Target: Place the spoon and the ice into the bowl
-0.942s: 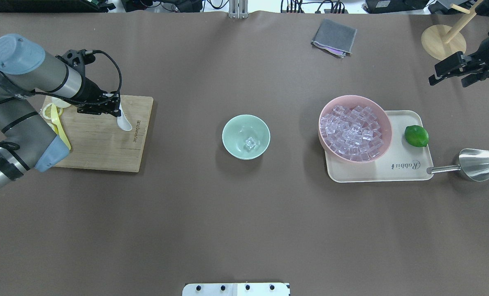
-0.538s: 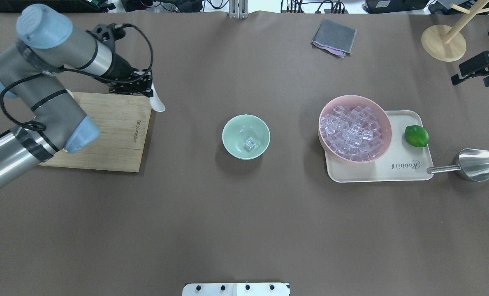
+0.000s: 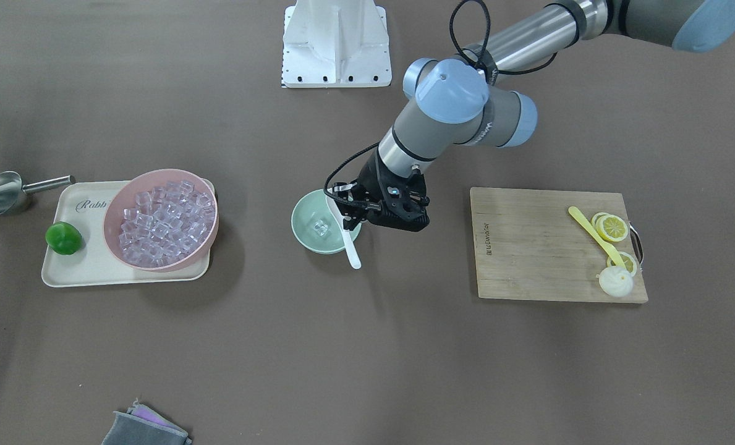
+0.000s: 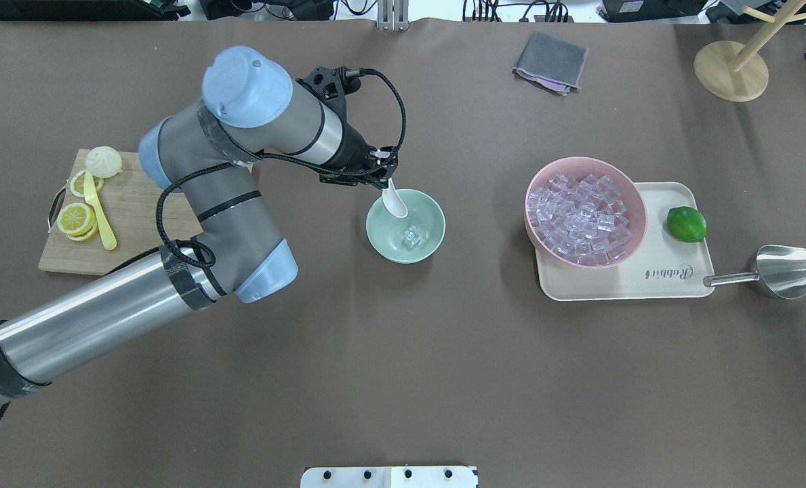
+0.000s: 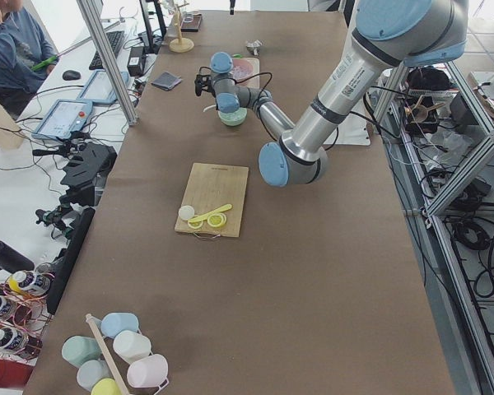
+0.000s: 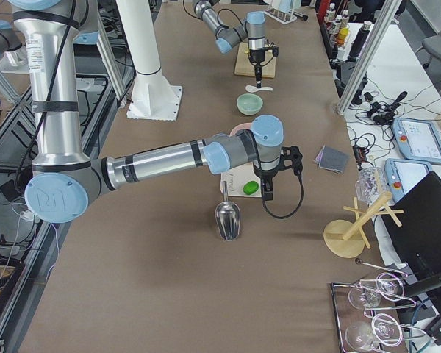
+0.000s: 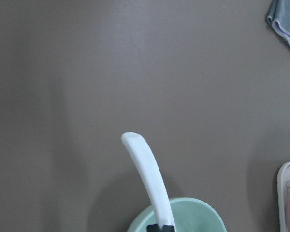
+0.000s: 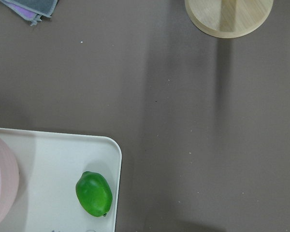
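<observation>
**Front-facing:** the left gripper [image 3: 344,215] is clamping the white spoon [image 3: 350,245] by its handle. The spoon is hanging down across the robot's-left rim of the mint-green bowl [image 3: 302,235]. One ice cube [image 3: 321,228] is sitting in that bowl. This view is showing the whole cutting board [image 3: 528,247], with the yellow utensil [image 3: 590,235], lemon slices [image 3: 612,227] and a bun [image 3: 616,282].

**Overhead:** the arm is covering half the board. The spoon's scoop end is overlapping the bowl's far-left rim, apart from the cube.
- Versus 0.5 s ago: the gripper and spoon are now sitting at the bowl instead of off the board's far corner, and the cube is staying put.
- The right gripper [image 6: 268,193] was at the right edge then and is nearly out of this view now.
- The pink bowl [image 4: 531,227] is holding a heap of clear cubes [image 4: 582,217].
- The tray [image 4: 653,285] is carrying that bowl and a lime [image 4: 686,224].
- The steel scoop [image 4: 786,271] is lying just off the tray.

**Exterior left:** the wrist is hiding part of the mint-green bowl, and the cutting board is clearly visible.

**Exterior right:** the right gripper is pointing down over the table near the lime end of the tray. I cannot tell whether it is open or closed. Far off, the spoon is hanging clear above the bowl.

**Left wrist:** the spoon is running up from the fingertips over the bowl's rim. A grey cloth [image 7: 286,19] is showing in the corner.

**Right wrist:** it is showing the lime on the tray, the pink bowl's edge and a wooden stand base [image 8: 229,17].
</observation>
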